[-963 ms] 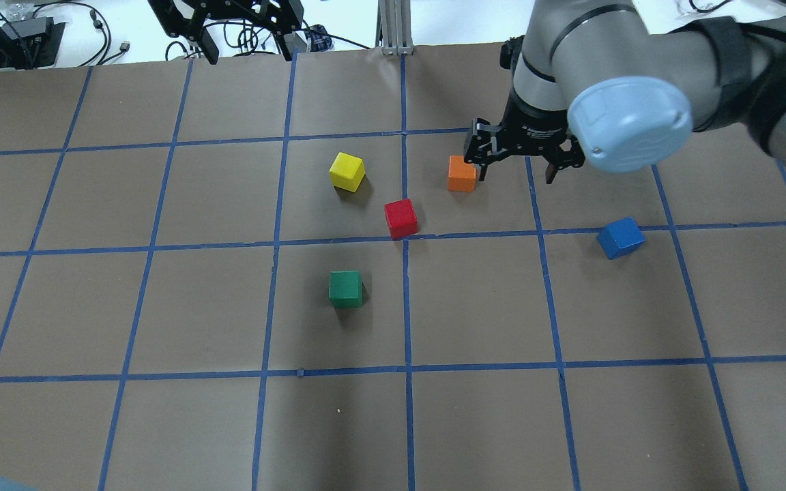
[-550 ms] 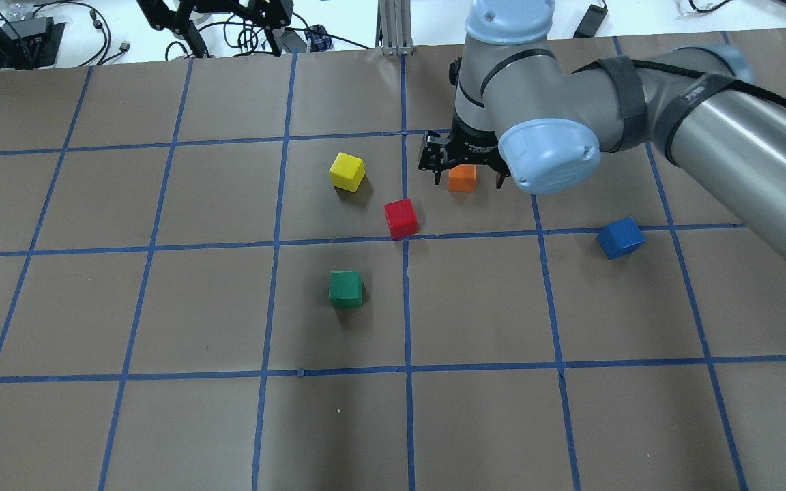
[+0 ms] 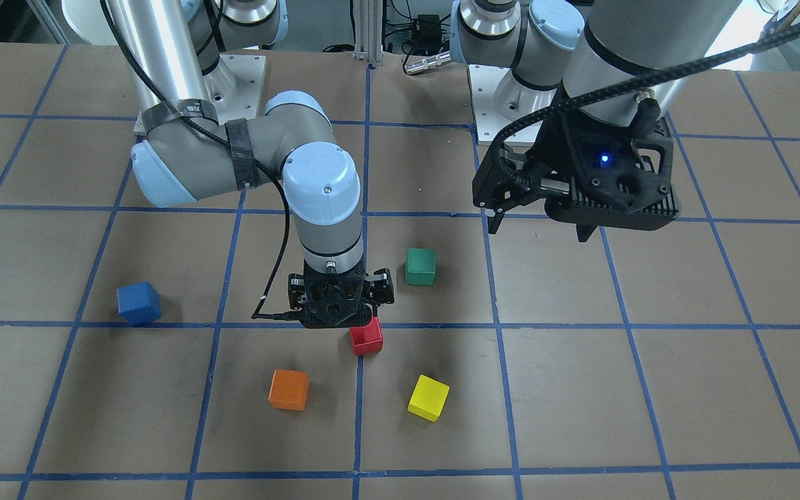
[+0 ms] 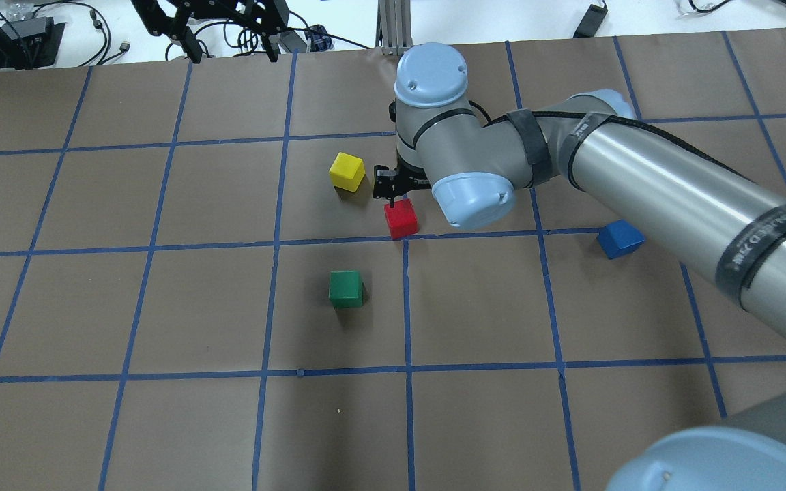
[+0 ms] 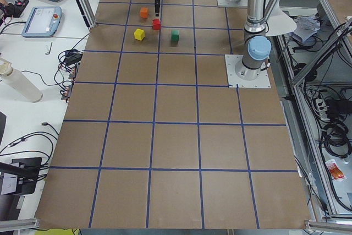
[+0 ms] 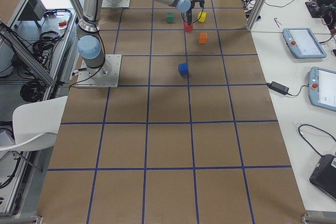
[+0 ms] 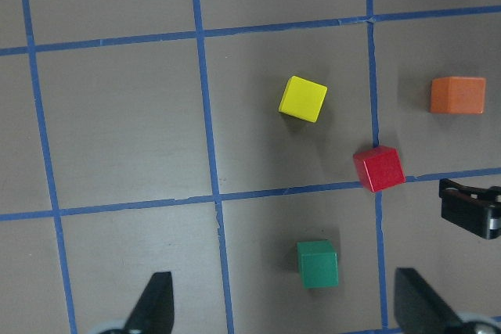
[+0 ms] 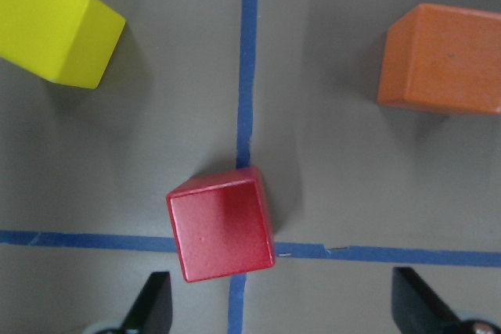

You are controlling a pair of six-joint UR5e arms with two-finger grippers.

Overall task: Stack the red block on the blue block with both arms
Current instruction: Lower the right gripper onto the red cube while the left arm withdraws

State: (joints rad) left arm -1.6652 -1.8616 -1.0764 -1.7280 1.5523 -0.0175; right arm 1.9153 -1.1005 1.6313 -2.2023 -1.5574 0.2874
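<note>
The red block (image 4: 400, 218) sits on the brown table near a blue tape crossing; it also shows in the front view (image 3: 366, 338) and the right wrist view (image 8: 221, 224). My right gripper (image 3: 342, 316) hovers just over it, open and empty. In the right wrist view the block lies a little ahead of my open right gripper (image 8: 286, 310) and left of its centre. The blue block (image 4: 620, 238) sits alone to the right, but on the left in the front view (image 3: 139, 303). My left gripper (image 3: 539, 226) hangs high over the table, open and empty, and shows in its own wrist view (image 7: 286, 310).
An orange block (image 3: 288, 389), a yellow block (image 4: 346, 171) and a green block (image 4: 345, 288) stand around the red one. The right arm's wrist hides the orange block in the overhead view. Blue tape lines grid the table (image 4: 161, 423).
My right gripper has swung left, from beside and over the orange block to just over the red block. The blocks have not moved. The left gripper has drifted slightly.
</note>
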